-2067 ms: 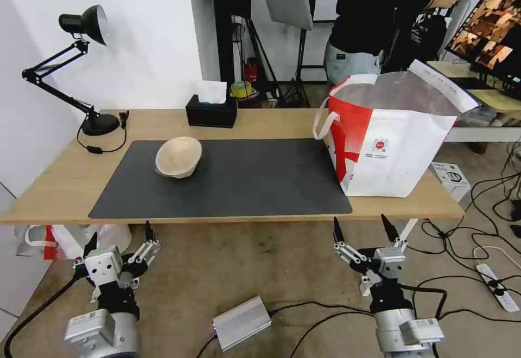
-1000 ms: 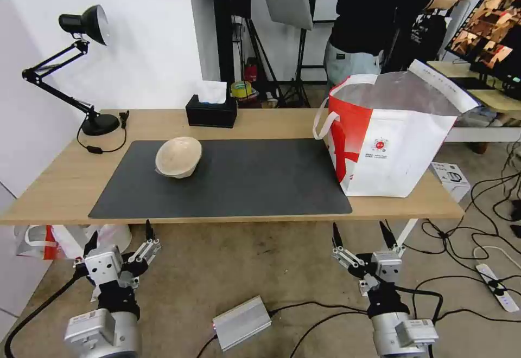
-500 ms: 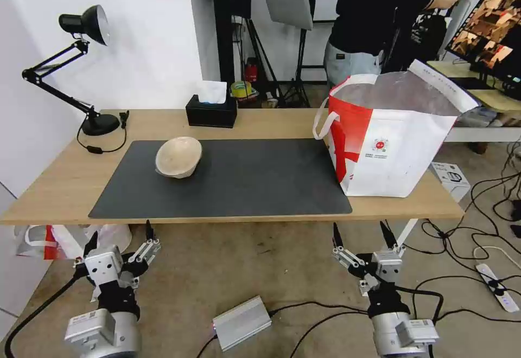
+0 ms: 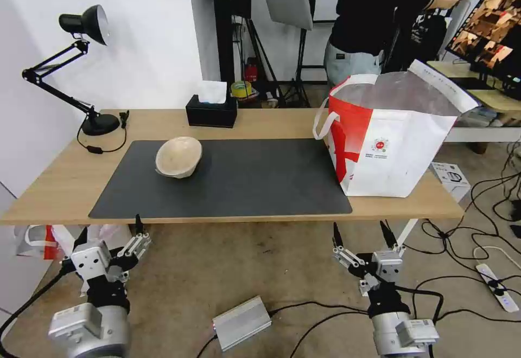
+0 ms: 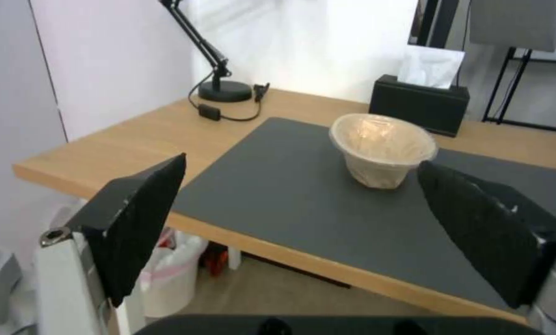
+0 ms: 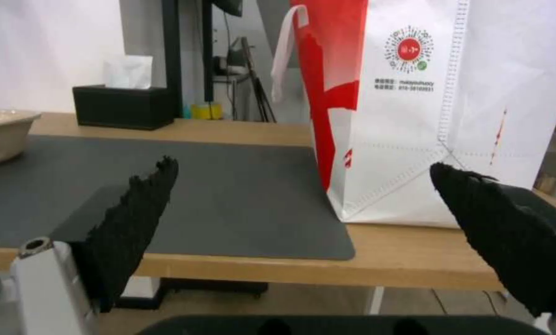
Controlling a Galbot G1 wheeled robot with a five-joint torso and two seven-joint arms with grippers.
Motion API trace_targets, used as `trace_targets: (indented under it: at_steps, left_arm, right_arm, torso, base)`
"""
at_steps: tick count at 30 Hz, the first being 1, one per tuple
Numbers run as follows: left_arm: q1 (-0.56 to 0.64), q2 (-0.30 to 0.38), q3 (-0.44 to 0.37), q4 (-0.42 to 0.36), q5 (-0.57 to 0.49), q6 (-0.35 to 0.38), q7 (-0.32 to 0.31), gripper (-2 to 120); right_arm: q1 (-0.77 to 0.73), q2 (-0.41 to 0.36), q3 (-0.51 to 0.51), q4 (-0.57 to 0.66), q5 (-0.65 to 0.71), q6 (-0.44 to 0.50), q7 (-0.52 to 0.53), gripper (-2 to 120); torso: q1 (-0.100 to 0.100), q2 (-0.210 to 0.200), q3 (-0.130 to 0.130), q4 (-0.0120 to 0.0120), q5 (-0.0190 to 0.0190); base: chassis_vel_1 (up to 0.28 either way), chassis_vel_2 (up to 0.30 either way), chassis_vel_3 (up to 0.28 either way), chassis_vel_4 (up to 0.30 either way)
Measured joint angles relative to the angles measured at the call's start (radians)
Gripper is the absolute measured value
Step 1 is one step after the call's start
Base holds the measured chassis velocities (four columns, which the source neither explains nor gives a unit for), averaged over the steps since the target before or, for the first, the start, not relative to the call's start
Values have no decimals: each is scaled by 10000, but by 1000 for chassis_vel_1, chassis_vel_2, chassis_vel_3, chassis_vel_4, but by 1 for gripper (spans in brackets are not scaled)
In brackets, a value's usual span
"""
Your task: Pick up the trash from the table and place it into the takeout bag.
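On the white side of the takeout bag (image 6: 452, 93) we see a round red logo (image 6: 409, 49) ringed with dots. Two small lines of print sit beneath it, too fine for us to read.

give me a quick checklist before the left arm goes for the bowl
1. Left claw open: ok, its fingers stand wide apart, below the table's front edge.
2. Bowl reachable: ok, it sits upright on the grey mat with bare mat around it.
3. Bowl empty: ok, the left wrist view shows nothing inside.
4. Bag ready: ok, it stands upright at the table's right end, mouth open.
5. Right claw out of the way: ok, open and low by the table's front edge, near the bag.
6. Other trash already in the bag: cannot tell, its inside is hidden.
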Motion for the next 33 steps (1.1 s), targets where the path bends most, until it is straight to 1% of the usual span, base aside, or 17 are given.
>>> trace_targets:
  at_steps: [4, 6, 7, 8, 10, 12, 13, 16, 18, 21, 22, 26, 27, 31, 32, 33]
  left_arm:
    - [-82, -17, 2, 0, -280, 0, -8, 100]
    - [-207, 63, -54, 0, -755, 1, -9, 100]
    - [-290, 194, -163, 0, -1295, 1, -21, 100]
    - [-290, 194, -163, 0, -1295, 1, -21, 100]
    - [-389, 325, -206, -1, -1900, 1, -95, 100]
    - [-542, 440, -201, 0, -2755, -8, -129, 100]
    - [-542, 440, -201, 0, -2755, -8, -129, 100]
    - [-713, 500, -164, 0, -3406, -15, -137, 100]
    - [-750, 528, -166, 0, -3509, -15, -137, 100]
    - [-895, 666, -218, 0, -4163, -31, -175, 100]
    - [-895, 666, -218, 0, -4163, -31, -175, 100]
    - [-1126, 902, -314, -1, -5154, -134, -271, 100]
    - [-1126, 902, -314, -1, -5154, -134, -271, 100]
    - [-1378, 1156, -363, 0, -6195, -218, -346, 100]
    - [-1378, 1156, -363, 0, -6195, -218, -346, 100]
    - [-1475, 1228, -379, -1, -6527, -224, -410, 100]
  right_arm:
    - [0, 0, 0, 0, 0, 1, 0, 100]
    - [0, 0, 0, 0, 0, 3, -2, 100]
    - [0, 0, 0, 0, 0, 4, -2, 100]
    - [0, 0, 0, 0, 0, 4, -2, 100]
    - [0, 0, 0, 0, 1, 5, -4, 100]
    - [0, 0, 0, 0, 0, 7, -3, 100]
    - [0, 0, 0, 0, 0, 7, -3, 100]
    - [0, 0, 0, 0, 0, 9, -4, 100]
    - [0, 0, 0, 0, 0, 10, -4, 100]
    - [0, 0, 0, 1, 0, 10, -4, 100]
    - [0, 0, 0, 1, 0, 10, -4, 100]
    - [0, 0, 0, 0, 0, 10, -4, 100]
    - [0, 0, 0, 0, 0, 10, -4, 100]
    - [0, 0, 0, 0, 0, 11, -4, 100]
    - [0, 0, 0, 0, 0, 11, -4, 100]
    - [1, 0, 0, 1, 0, 10, -4, 100]
  torso:
    - [0, 0, 0, 0, 0]
    - [0, 0, 0, 0, 0]
    - [0, 0, 0, 0, 0]
    - [0, 0, 0, 0, 0]
    - [0, 0, 0, -1, 0]
    - [0, 0, 0, 0, 1]
    - [0, 0, 0, 0, 1]
    - [0, 0, 0, 0, 0]
    - [0, 0, 0, 0, 1]
    - [0, 0, 0, 0, 1]
    - [0, 0, 0, 0, 1]
    - [0, 0, 0, 0, 0]
    - [0, 0, 0, 0, 0]
    - [0, 0, 0, 0, 0]
    - [0, 0, 0, 0, 0]
    - [0, 0, 0, 0, 0]
  base:
    - [0, 0, 0, 0]
    - [0, 0, 0, 0]
    - [0, 0, 0, 0]
    - [0, 0, 0, 0]
    - [0, 0, 0, 0]
    - [0, 0, 0, 0]
    - [0, 0, 0, 0]
    - [0, 0, 0, 0]
    - [0, 0, 0, 0]
    - [0, 0, 0, 0]
    - [0, 0, 0, 0]
    - [0, 0, 0, 0]
    - [0, 0, 0, 0]
    - [0, 0, 0, 0]
    - [0, 0, 0, 0]
    - [0, 0, 0, 0]
